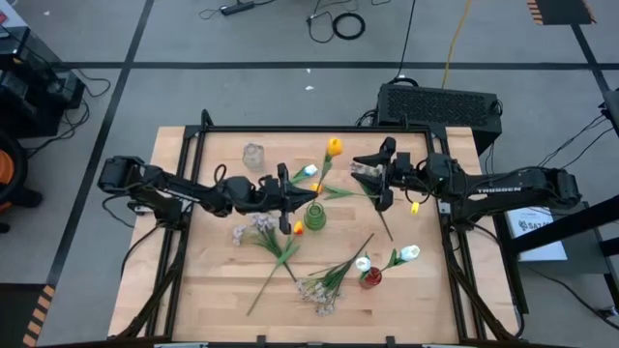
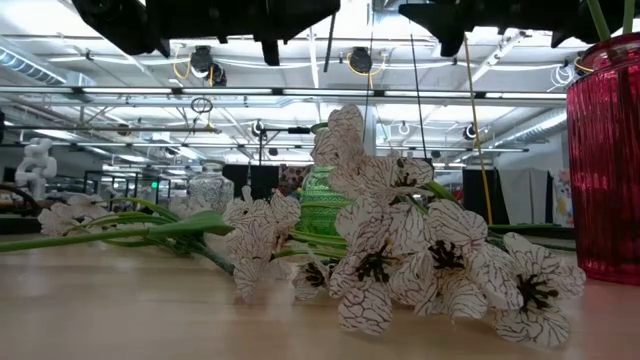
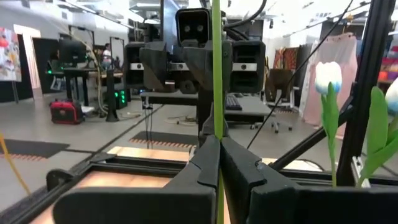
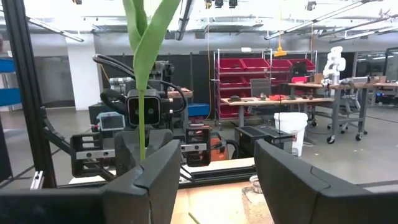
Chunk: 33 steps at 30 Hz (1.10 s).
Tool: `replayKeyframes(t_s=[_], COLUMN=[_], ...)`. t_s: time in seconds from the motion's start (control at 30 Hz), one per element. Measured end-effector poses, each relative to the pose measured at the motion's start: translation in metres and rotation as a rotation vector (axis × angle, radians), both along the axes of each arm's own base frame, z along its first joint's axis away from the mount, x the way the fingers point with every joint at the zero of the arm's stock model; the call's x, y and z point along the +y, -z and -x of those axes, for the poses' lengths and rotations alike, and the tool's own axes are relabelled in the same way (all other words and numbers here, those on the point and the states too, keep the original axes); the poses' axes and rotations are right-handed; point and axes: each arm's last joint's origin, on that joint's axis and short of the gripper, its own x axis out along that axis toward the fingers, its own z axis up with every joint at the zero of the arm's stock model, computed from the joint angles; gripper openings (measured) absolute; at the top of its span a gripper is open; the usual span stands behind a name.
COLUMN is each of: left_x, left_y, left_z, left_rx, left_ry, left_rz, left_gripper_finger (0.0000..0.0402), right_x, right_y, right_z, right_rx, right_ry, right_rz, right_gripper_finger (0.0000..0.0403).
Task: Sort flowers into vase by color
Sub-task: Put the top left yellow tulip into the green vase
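Seen from above, the left gripper [image 1: 286, 198] sits near the middle of the surface [image 1: 213, 290], just at nine o'clock of the green vase [image 1: 316, 216]. Its fingers are clamped together on a thin green stem [image 3: 217, 74], as its wrist view shows plainly, with the stem running upright between them. An orange-yellow tulip tops that stem; an orange tulip head [image 1: 298, 228] shows just beside the green vase.

The right gripper [image 1: 385, 176] hovers at two o'clock of the green vase, its fingers standing apart. A leafy stalk [image 4: 144, 81] rises close against one finger in its wrist view, but nothing is pinched there. An orange-yellow tulip [image 1: 334, 147] held by the left gripper shows near it, toward the far edge.

The red vase [image 1: 370, 278] at five o'clock already holds white tulips [image 1: 409, 253]. The clear vase [image 1: 253, 155] at eleven o'clock looks empty. Two pale blossom sprays [image 1: 253, 230] [image 1: 319, 290] lie loose on the surface.

The step in hand seems to be carrying one flower to the green vase. Next, the left arm likely has to line the stem's lower end over the vase mouth, lower it in, then release.
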Motion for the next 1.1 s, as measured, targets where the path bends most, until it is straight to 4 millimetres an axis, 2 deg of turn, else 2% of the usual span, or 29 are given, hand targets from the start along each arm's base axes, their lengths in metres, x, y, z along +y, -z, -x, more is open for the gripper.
replayKeyframes(t_s=[0.43,1.1], left_x=[-0.002,0.001], left_y=[0.035,0.048], left_z=[-0.019,-0.021], left_rx=[0.016,0.141], left_ry=[-0.003,-0.046], left_rz=[-0.008,-0.065], left_gripper_finger=[0.0011,0.0011], right_x=[0.000,0.000], right_y=[0.000,0.000], right_z=[0.000,0.000], right_rx=[0.003,0.007], right_ry=[0.016,0.013], right_rz=[0.027,0.016], right_gripper_finger=[0.0196,0.0196])
